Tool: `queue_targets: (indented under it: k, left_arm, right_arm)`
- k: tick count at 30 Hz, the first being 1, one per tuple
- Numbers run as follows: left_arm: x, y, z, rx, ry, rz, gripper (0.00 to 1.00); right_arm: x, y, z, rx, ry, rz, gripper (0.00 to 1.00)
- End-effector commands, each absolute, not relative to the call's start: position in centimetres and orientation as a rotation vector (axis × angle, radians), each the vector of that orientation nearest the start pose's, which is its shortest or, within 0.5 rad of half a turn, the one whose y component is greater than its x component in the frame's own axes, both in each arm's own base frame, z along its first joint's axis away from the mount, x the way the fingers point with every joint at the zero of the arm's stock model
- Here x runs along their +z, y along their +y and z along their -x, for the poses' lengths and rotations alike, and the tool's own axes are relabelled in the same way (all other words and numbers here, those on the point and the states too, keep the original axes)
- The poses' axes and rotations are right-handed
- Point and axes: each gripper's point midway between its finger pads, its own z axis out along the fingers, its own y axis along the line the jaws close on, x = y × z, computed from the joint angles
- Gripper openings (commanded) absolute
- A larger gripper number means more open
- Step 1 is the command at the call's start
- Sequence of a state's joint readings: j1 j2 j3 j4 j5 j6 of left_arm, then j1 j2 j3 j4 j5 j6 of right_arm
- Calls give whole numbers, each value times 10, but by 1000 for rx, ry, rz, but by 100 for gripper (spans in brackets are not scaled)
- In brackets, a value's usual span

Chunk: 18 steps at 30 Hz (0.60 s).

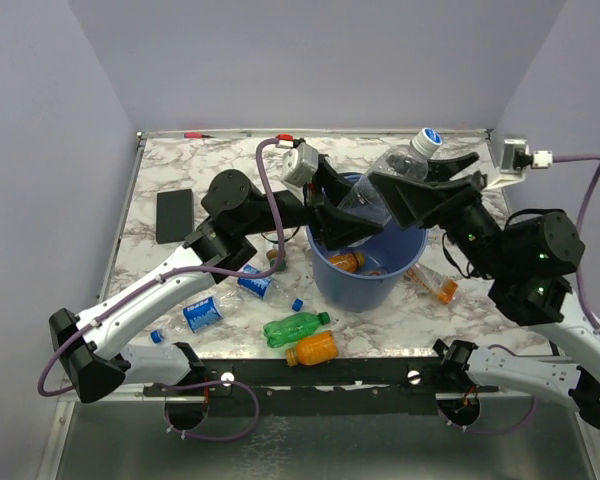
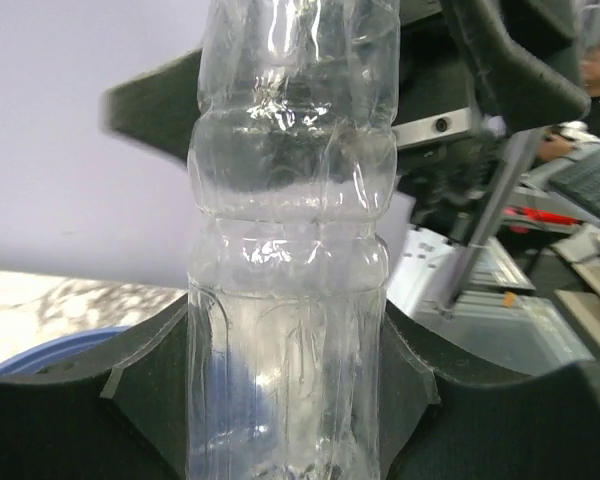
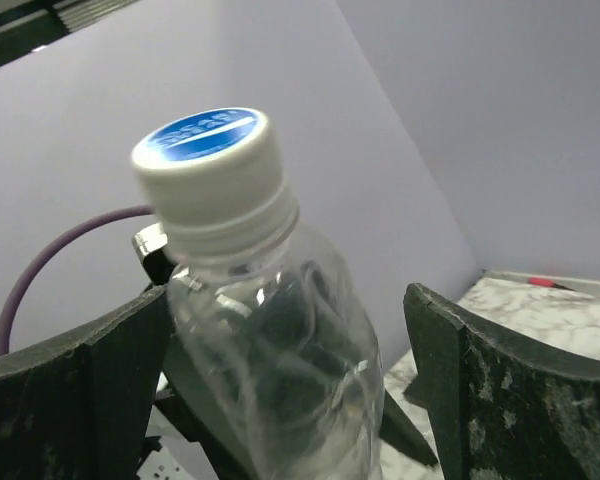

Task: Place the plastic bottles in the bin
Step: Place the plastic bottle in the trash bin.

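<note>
The left claw (image 1: pixel 342 215) is shut tight on the low end of a clear bottle (image 1: pixel 392 178), up in the air over the bin (image 1: pixel 370 292). The bin stands near the middle of the surface (image 1: pixel 230 160). The right claw (image 1: pixel 422 172) is wide open around the bottle's neck and is not holding it.

What could go wrong? Only one claw has the bottle, and it holds it far from the cap (image 3: pixel 208 160). The bottle leans, with its cap end toward the right side of the bin. If it is dropped like this, I think the top could hit the rim and the bottle could tip out onto the surface. The thin plastic looks slick, so it might slip early. The open right claw is close and could bump it.

A green bottle (image 1: pixel 295 327) and an orange bottle (image 1: pixel 313 349) lie by the near edge.

The cap has a blue top with white print, too small to read. No label shows on the clear bottle.
</note>
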<state>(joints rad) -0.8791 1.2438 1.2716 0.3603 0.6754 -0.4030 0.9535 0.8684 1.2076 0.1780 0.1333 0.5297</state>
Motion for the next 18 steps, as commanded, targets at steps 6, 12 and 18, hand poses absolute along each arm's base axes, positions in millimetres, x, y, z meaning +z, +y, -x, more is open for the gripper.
queue_targets:
  k: [6, 12, 18]
  left_arm:
    - [439, -352, -239, -1014, 1328, -648, 22]
    - [412, -382, -244, -1088, 1279, -671, 22]
    - [375, -416, -250, -1117, 1328, -698, 26]
  right_arm:
    - [505, 99, -171, 834, 1181, -164, 100]
    - [454, 72, -175, 720, 1204, -240, 100]
    - [426, 78, -183, 678, 1273, -245, 100]
